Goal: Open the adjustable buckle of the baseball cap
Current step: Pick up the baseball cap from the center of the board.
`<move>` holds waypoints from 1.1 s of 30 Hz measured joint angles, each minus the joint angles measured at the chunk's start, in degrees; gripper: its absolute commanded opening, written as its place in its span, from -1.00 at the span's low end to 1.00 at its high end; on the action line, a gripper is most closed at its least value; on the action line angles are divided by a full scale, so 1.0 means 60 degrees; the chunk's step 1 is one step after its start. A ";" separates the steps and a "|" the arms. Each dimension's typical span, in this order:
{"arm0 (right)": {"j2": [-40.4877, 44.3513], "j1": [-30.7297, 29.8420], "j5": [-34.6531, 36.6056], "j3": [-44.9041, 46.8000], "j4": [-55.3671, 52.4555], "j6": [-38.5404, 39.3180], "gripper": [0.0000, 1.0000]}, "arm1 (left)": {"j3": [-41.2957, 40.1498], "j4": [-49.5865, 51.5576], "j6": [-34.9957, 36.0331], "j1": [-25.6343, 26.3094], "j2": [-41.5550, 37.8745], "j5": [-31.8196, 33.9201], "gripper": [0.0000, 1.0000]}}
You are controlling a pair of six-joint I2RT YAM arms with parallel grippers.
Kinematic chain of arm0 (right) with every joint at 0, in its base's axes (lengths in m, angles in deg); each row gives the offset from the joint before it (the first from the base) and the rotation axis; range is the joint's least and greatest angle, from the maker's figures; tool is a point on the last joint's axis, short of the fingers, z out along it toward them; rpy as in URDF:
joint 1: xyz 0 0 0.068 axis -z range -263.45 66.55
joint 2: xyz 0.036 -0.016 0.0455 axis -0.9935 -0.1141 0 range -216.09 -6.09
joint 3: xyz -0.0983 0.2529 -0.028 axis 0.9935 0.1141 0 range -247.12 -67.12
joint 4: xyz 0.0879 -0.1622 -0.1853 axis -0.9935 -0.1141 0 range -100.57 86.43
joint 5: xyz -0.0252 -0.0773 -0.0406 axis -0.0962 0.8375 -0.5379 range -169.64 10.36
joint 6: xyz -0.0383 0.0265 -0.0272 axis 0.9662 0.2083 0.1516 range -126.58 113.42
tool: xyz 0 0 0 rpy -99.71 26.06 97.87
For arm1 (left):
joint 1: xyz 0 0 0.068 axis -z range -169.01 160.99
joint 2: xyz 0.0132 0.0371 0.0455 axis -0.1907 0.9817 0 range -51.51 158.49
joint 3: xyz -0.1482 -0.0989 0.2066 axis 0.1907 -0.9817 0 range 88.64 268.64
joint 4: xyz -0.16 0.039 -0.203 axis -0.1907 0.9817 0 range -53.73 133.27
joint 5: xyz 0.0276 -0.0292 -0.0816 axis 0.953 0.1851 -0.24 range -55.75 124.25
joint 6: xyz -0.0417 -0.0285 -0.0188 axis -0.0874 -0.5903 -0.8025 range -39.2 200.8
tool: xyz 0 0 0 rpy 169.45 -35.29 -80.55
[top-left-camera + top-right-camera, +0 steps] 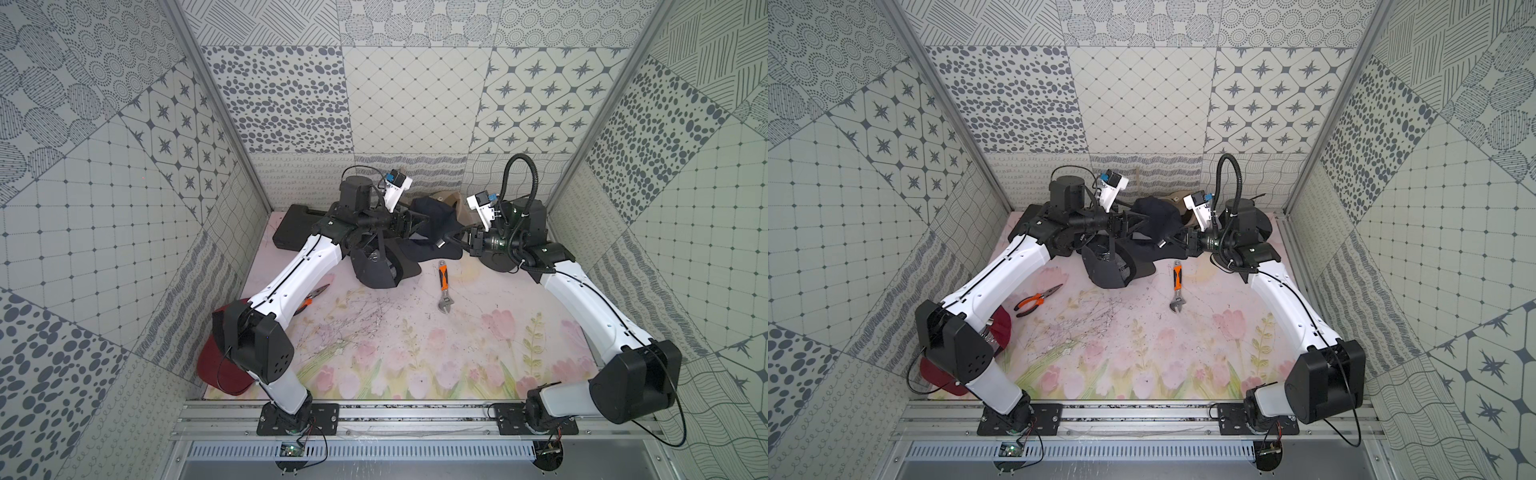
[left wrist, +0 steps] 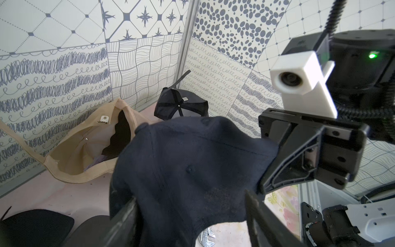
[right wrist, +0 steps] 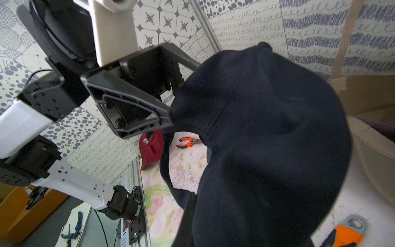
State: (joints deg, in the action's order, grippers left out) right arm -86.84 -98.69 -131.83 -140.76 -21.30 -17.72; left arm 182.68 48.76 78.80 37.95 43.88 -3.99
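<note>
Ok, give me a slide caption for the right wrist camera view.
A dark cap fills the frame, the left gripper open at its edge, pliers and a red cap beyond.

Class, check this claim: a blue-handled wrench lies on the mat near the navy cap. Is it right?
Not quite: the wrench has an orange handle, not a blue one, as both top views show. It does lie on the mat near the navy cap.

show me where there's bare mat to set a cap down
Bare: front mat, nearer than wrench and pliers; also between wrench and right arm. Crowded: the back, around navy cap and black cap.
</note>
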 measured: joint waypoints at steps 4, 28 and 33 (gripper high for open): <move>-0.0295 0.0004 -0.0015 -0.0433 -0.0965 0.0670 -1.00 | 0.0055 0.0288 0.0448 -0.0244 -0.0076 -0.0353 0.49; -0.1253 0.0044 -0.1115 -0.1905 -0.2011 0.1534 -1.00 | 0.0353 0.0951 0.1668 0.0124 0.0557 -0.2914 0.43; -0.1253 0.0036 -0.1162 -0.1898 -0.1996 0.1534 -1.00 | 0.0612 0.1093 0.1734 0.0306 0.0834 -0.3198 0.33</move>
State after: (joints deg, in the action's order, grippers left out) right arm -94.36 -98.47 -138.80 -152.15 -33.28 -8.52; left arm 186.35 55.32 89.20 39.79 48.89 -23.18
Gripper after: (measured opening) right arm 0.068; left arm 0.693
